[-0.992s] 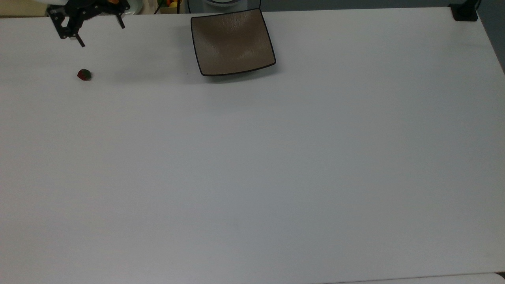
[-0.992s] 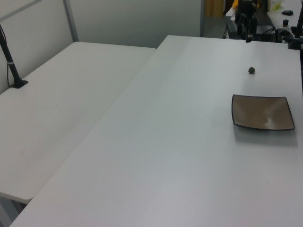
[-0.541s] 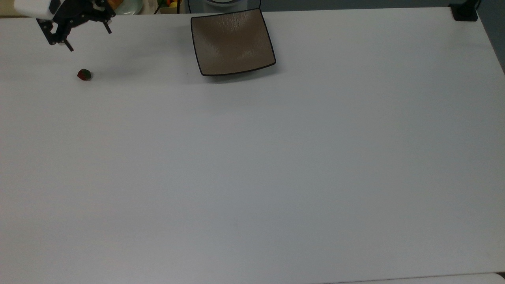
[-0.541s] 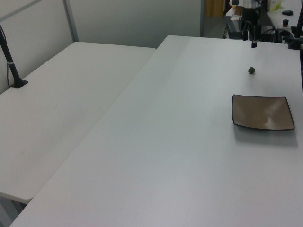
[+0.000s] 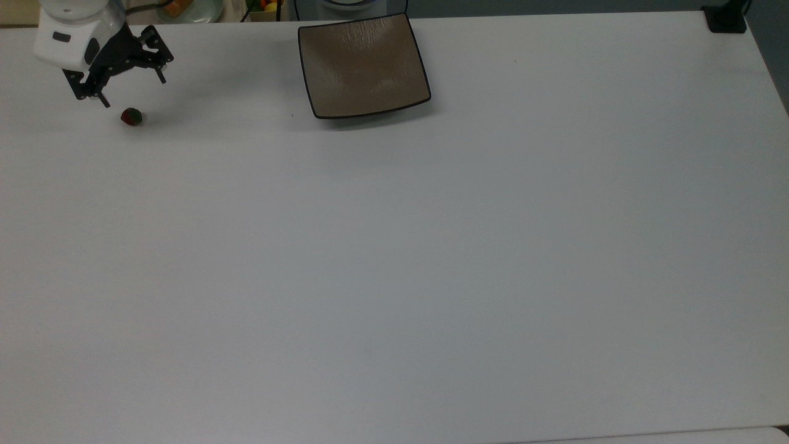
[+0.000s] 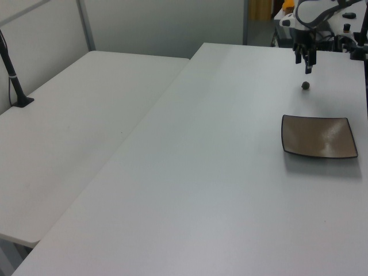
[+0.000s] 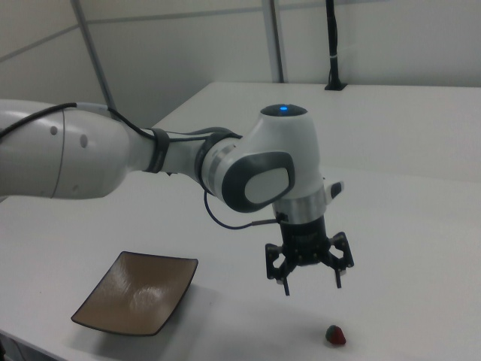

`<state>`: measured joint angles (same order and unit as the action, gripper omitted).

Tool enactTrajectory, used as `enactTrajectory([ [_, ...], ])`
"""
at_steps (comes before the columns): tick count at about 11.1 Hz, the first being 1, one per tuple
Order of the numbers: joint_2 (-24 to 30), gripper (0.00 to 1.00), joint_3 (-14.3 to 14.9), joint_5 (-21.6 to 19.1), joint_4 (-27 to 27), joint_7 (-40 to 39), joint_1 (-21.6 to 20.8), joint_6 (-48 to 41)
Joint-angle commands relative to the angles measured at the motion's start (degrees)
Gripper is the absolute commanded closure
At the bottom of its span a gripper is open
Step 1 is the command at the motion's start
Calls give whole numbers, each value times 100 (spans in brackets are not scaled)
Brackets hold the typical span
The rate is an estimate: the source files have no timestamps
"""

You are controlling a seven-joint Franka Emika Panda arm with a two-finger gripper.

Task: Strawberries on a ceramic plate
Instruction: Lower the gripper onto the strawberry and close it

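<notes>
In the top view, the hand hangs over the far left end of the white bench, its two black fingers spread wide and holding nothing. The strawberry lies on the bench just below the hand as the top view shows it, near the fingertip toward the top view's left and clear of both. The plate sits well apart toward the top view's right, at the bench's upper edge, bare inside.

In the left view, the hand points down near the far end of the bench. The strawberry shows as a small dark speck just beneath the fingertips, with a gap of bench between them. The plate lies nearer the camera, toward the left view's right edge, apart from the strawberry.

In the right view, the hand hangs above the bench from the white arm, fingers wide apart and empty. The strawberry rests on the bench below the hand and slightly toward the right view's right, untouched. The plate lies toward the right view's left, near the bench's front edge.
</notes>
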<state>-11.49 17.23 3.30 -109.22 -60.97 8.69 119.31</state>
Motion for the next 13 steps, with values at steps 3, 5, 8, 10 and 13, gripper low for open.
enactTrajectory([
  [3,-152,0,34,179,-521,-293,220,961],
  [5,-327,0,35,189,-557,-293,309,1191],
  [8,-521,0,35,189,-557,-293,379,1402],
  [10,-591,0,35,189,-557,-293,379,1472],
  [13,-609,7,26,198,-565,-293,370,1473],
])
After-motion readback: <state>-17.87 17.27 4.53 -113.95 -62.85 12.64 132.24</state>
